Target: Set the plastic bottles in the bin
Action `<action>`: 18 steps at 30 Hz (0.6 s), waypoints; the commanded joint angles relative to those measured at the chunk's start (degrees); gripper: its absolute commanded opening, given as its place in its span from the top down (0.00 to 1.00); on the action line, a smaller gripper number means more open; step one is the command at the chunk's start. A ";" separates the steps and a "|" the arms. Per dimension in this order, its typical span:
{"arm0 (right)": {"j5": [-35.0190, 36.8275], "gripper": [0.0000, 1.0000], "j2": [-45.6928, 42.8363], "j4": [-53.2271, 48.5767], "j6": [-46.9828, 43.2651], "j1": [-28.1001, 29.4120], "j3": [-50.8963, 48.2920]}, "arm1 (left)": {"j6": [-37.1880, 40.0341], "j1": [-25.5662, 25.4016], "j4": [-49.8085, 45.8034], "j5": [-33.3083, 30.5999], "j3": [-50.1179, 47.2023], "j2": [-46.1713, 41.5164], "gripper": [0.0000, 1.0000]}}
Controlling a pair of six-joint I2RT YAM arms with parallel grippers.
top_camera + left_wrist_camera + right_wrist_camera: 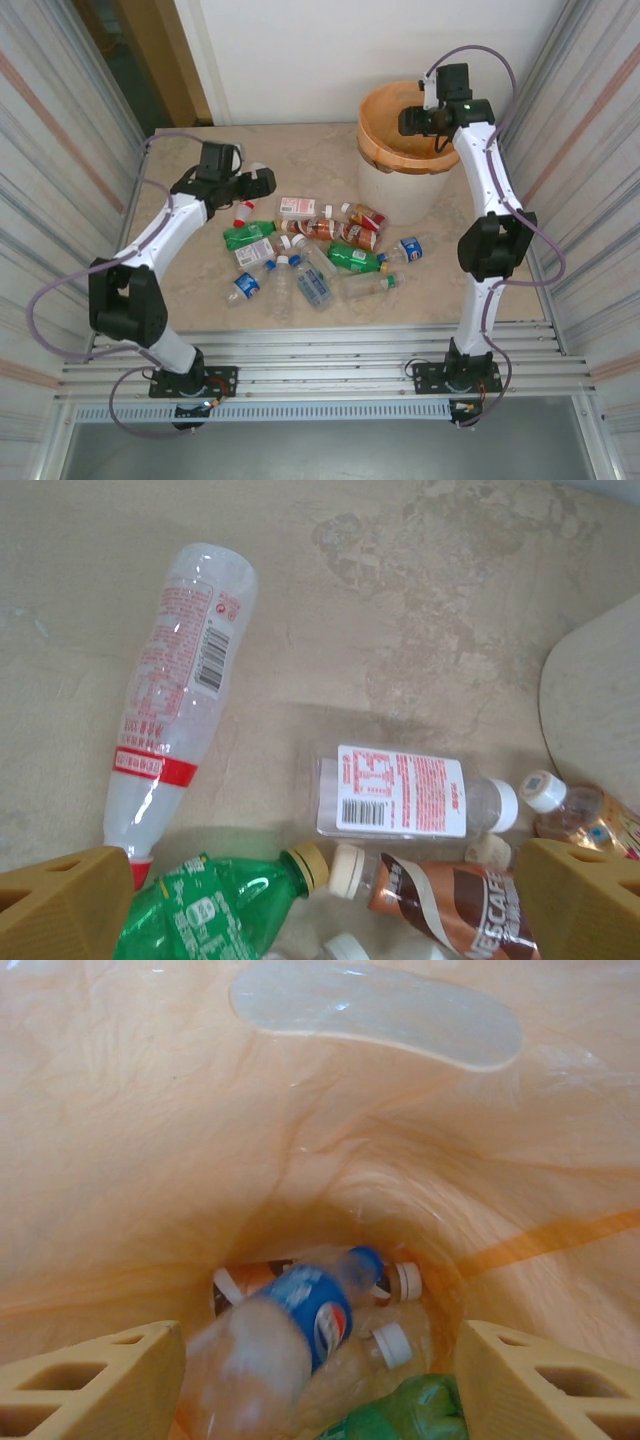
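The bin (400,190) is a white bucket with an orange bag over its rim, at the back right. My right gripper (422,120) hangs over its mouth. In the right wrist view the right gripper (320,1380) is open, and a blurred blue-labelled plastic bottle (290,1340) points cap-down between its spread fingers. Below it in the bin lie a green bottle (410,1410) and other capped bottles. My left gripper (262,180) is open above the left end of the pile. Under the left gripper (325,895) lie a green bottle (215,905), a brown bottle (450,900) and two clear bottles (400,792), (175,700).
Several more bottles (330,255) lie scattered across the middle of the marble tabletop (200,290), in front of the bin. Corrugated metal walls (60,150) close in both sides. A metal rail (320,370) runs along the near edge.
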 commanded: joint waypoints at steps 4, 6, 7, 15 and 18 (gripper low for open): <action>-0.03 0.22 -7.54 -2.06 1.77 0.07 0.12 | 4.65 1.84 -7.13 0.62 9.97 8.76 0.08; -0.02 0.16 -9.14 -2.85 2.65 0.01 -0.20 | 5.55 1.89 -8.95 0.15 13.09 12.00 0.08; 0.11 0.14 -10.07 -3.09 3.16 0.03 -0.78 | 5.99 1.98 -10.06 -0.23 14.85 13.75 0.08; 2.34 0.02 -22.15 1.83 6.96 0.16 -13.39 | 9.48 2.84 -18.73 -1.75 29.94 26.96 0.06; 3.60 0.02 -26.53 3.80 7.80 0.51 -18.19 | 10.55 3.25 -22.17 -3.08 35.05 31.97 0.08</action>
